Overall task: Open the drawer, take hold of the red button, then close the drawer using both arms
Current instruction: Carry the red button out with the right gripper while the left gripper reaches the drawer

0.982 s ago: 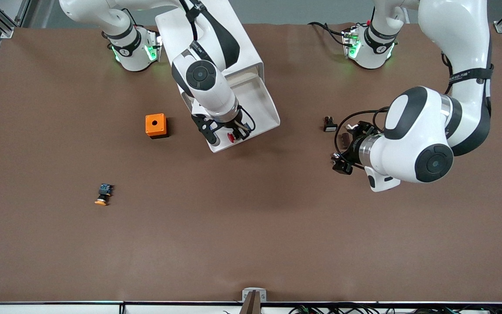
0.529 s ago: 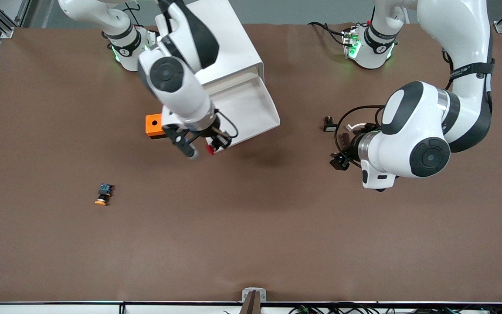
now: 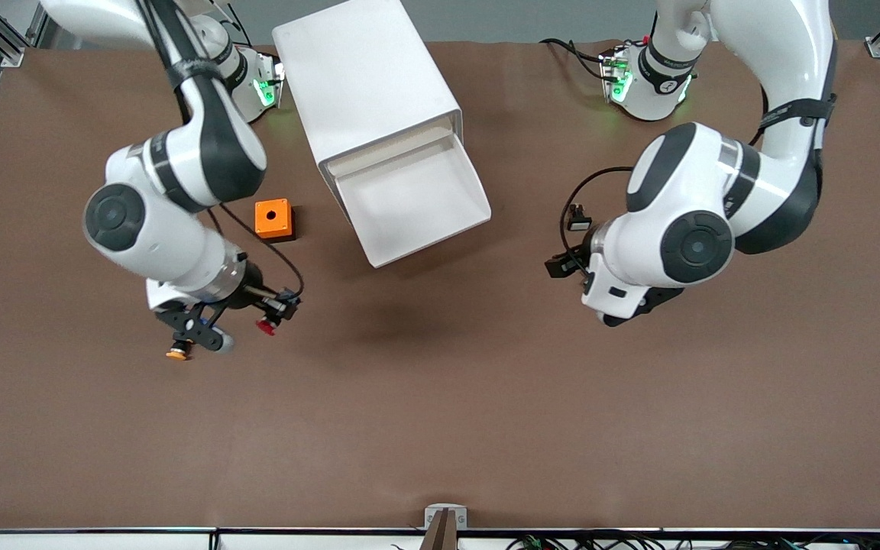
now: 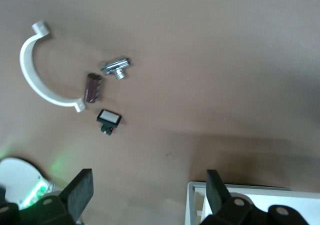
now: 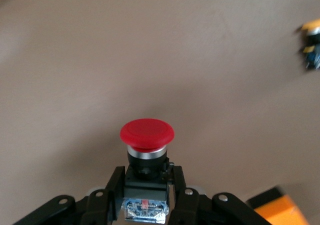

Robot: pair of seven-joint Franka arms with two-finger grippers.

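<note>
1. Front view: the right claw (image 3: 257, 321) hangs over bare worktop (image 3: 440, 428) toward the right arm's end, nipped tight on the button (image 3: 264, 327), whose red cap pokes out past the fingers. Just beside it on the worktop lies the orange-capped button (image 3: 176, 354), and the orange cube (image 3: 273, 220) sits farther from the camera. The drawer (image 3: 409, 202) stands pulled out of the cabinet (image 3: 367, 84), and nothing shows in its tray. The left claw (image 3: 562, 266) is over the worktop between the drawer and the left arm's base, mostly hidden under its own wrist.

2. Left wrist view: the left claw's fingers (image 4: 80, 192) are spread wide with nothing between them. Below lie a white curved clip (image 4: 32, 72), a small metal fitting (image 4: 117, 67), a brown ridged piece (image 4: 92, 87) and a white-faced switch (image 4: 108, 118). A corner of the drawer shows near one finger.

3. Right wrist view: the fingers pinch the button's black body just under the cap. I judge it light, rigid and hard-shelled, not fragile. The domed cap looks slick and would roll out of a pinch, so the flat-sided body is the right hold. The drawer looks like thin, light plastic that should slide easily; push its front wall squarely, since a corner push could skew it.
</note>
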